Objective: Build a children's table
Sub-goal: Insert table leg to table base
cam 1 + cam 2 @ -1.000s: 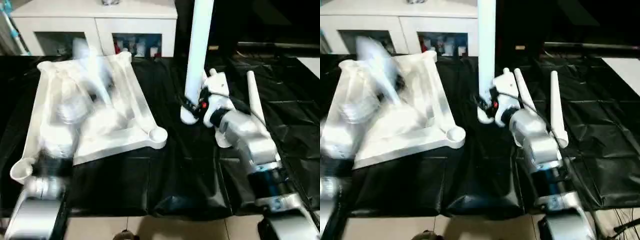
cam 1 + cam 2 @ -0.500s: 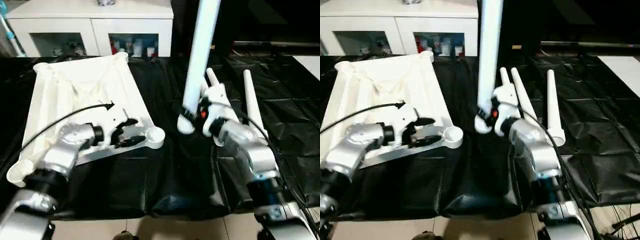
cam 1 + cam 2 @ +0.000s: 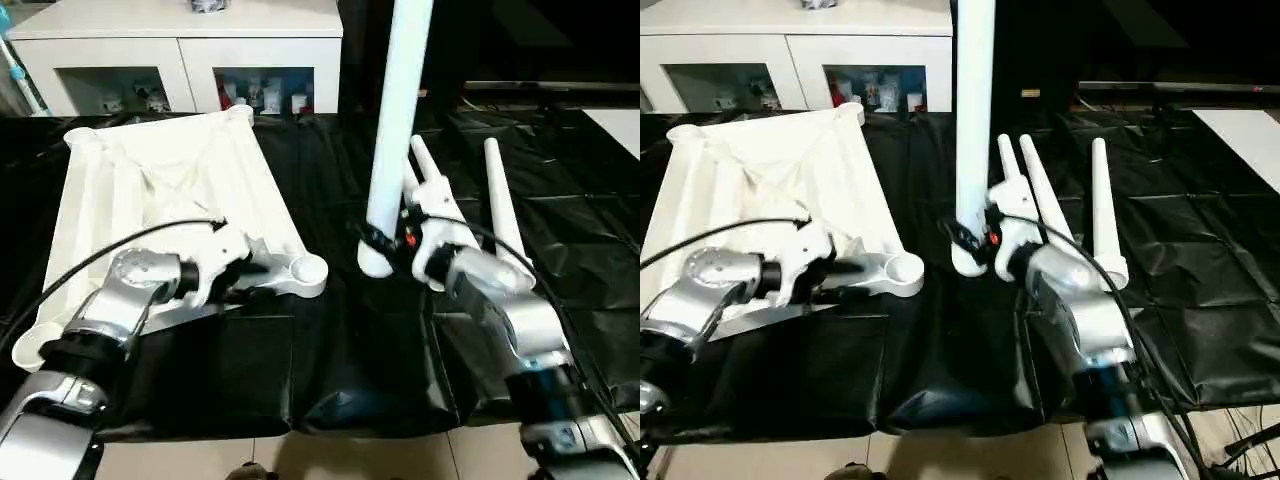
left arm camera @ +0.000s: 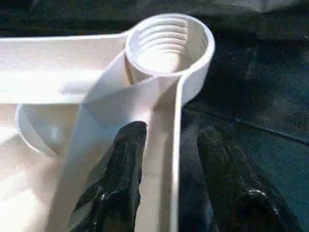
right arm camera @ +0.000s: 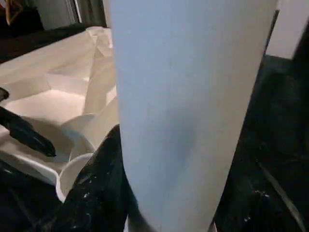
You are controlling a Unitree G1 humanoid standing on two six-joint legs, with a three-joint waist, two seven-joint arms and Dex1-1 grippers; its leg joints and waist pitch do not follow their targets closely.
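Note:
The white tabletop [image 3: 170,190] lies upside down on the left of the black-sheeted table. Its near right corner socket [image 3: 308,268] faces up, and its threaded inside [image 4: 169,46] is visible in the left wrist view. My left gripper [image 3: 250,277] is open at the near rim just left of that socket. One finger [image 4: 128,159] is inside the rim and the other [image 4: 219,164] outside. My right gripper [image 3: 385,240] is shut on a white leg [image 3: 398,120]. It holds the leg upright, lower end just right of the socket. Two more legs [image 3: 500,205] lie to the right of it.
A white glass-door cabinet [image 3: 180,40] stands behind the table. The black sheet [image 3: 330,340] covers the table to its front edge, with floor below. A black cable [image 3: 120,245] arcs over my left forearm.
My left arm has swung down from over the tabletop and set its gripper at the rim beside the corner socket. The right gripper with the upright leg has barely shifted.

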